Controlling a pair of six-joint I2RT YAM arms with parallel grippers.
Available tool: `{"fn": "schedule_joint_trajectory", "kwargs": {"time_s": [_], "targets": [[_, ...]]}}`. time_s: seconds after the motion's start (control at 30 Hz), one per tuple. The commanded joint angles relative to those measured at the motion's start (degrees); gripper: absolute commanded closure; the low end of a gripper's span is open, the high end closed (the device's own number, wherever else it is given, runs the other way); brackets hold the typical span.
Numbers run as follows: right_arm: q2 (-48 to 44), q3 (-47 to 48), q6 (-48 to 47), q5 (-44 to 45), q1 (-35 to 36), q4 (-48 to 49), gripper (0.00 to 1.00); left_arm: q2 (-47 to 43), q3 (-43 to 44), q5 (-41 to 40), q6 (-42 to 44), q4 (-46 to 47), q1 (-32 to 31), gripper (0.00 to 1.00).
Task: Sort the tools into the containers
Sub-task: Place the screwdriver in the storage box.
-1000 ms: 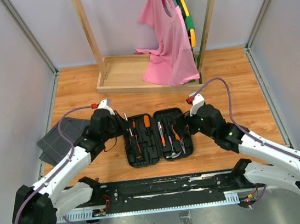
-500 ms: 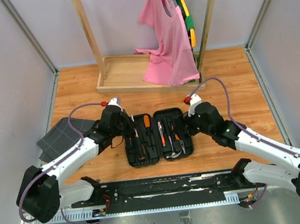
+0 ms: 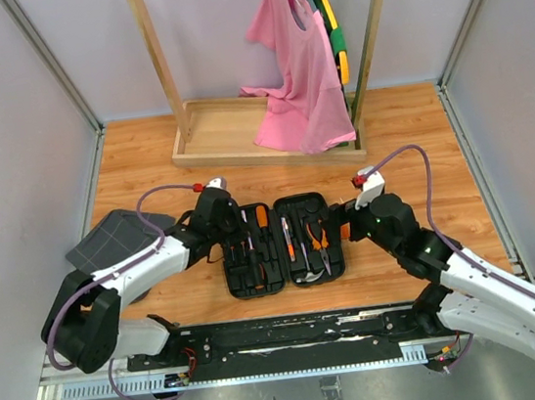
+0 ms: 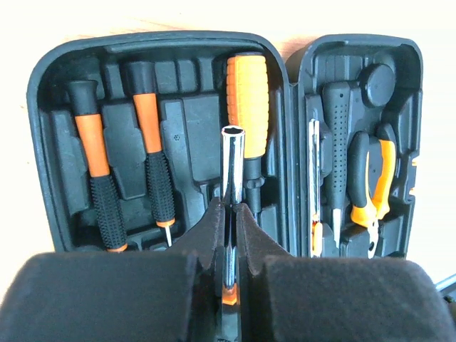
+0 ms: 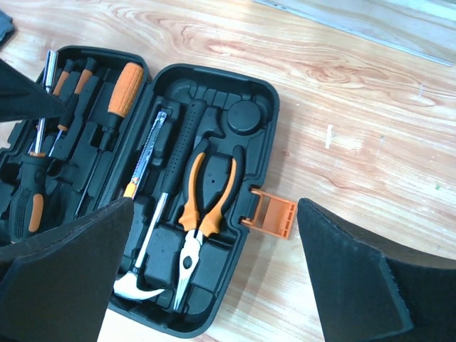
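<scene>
tool case (image 5: 265, 107): black | latch (image 5: 271, 214): orange | pliers (image 5: 198, 228): orange-black handles | fabric (image 3: 115, 242): dark grey grid | shirt (image 3: 296, 78): pink

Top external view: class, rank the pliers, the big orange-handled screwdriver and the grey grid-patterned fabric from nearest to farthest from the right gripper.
Measured from the right gripper, open at the right edge of the case:
1. The pliers, in the case's right half, right beside the gripper.
2. The orange-handled screwdriver, in the case's left half.
3. The grey fabric, far left, past the whole case.
</scene>
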Motion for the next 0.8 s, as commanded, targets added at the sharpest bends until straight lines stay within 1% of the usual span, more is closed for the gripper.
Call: {"fn": "schedule_joint_trajectory", "kwargs": {"time_s": [0.0, 0.1, 0.23, 0.43, 0.63, 0.77], "targets": [[-3.41, -2.13, 0.65, 5.95, -0.45, 2.9, 0.02, 1.68, 1.8, -1.06, -0.68, 2.16, -1.19, 1.0], [-5.25, -4.53, 0.39, 9.47, -0.45, 5.93, 0.02, 2.49, 1.64, -1.23, -1.04, 2.37, -1.77, 0.99], [-6.15, -5.27, 1.41, 13.32, -0.45, 6.39, 0.02, 3.43, 1.23, -2.0, -1.37, 2.52, -2.53, 0.99], [-4.47, -4.32, 1.5, 14.45, -0.45, 4.93, 0.02, 4.64, 0.67, -2.99, -1.67, 2.64, -2.72, 0.92], [-2.86, -2.84, 1.46, 14.28, -0.45, 2.83, 0.02, 5.16, 0.4, -3.98, -1.75, 2.55, -2.72, 0.82], [-3.17, -3.03, 2.27, 14.99, -0.46, 2.78, 0.02, 5.33, 0.02, -4.09, -1.69, 2.8, -2.72, 0.79]]}}
